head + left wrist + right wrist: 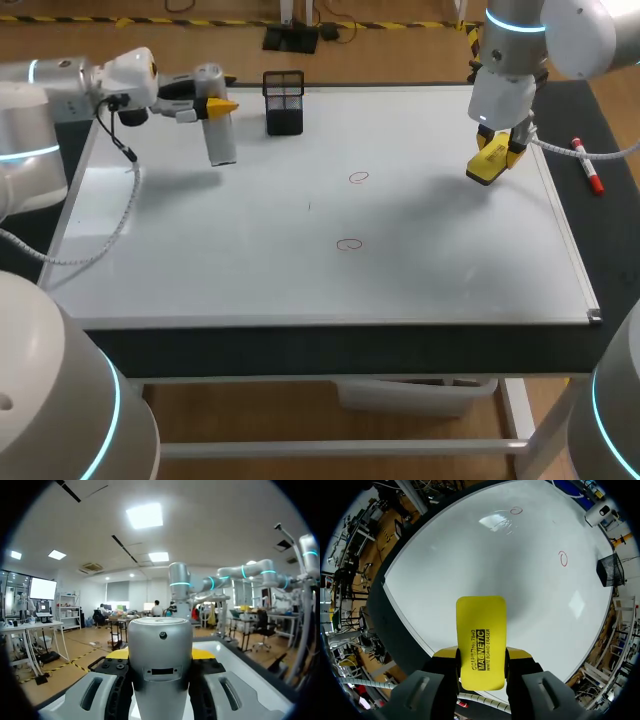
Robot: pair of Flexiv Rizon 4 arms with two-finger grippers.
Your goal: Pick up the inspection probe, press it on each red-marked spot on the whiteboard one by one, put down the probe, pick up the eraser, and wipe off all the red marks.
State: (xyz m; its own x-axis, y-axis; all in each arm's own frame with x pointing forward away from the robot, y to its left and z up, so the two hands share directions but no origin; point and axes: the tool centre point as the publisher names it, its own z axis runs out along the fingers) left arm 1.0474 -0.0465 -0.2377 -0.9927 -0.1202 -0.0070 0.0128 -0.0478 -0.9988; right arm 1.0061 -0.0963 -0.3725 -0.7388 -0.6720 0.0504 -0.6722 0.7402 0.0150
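Jaws on the right arm are clamped on the yellow eraser (481, 635) from both sides. They hold it above the right part of the whiteboard (430, 280), short of the surface as far as the head view shows. The left jaws grip the silver probe (160, 665), raised over the board's far left corner beside the black mesh holder (284, 102) — it is not yet set down. Two red rings sit near the board's middle, one farther from the robot (359, 177) and one nearer (348, 244), both well apart from the eraser.

The wipe looks like the step in hand. To do it well, I would bring the eraser's flat face down level, so the whole pad meets the board rather than an edge. Then I would sweep across the farther ring with steady pressure and go on to the nearer one — in overlapping passes, since thin lines tend to smear. The left arm is best held out at its corner, clear of the sweep.
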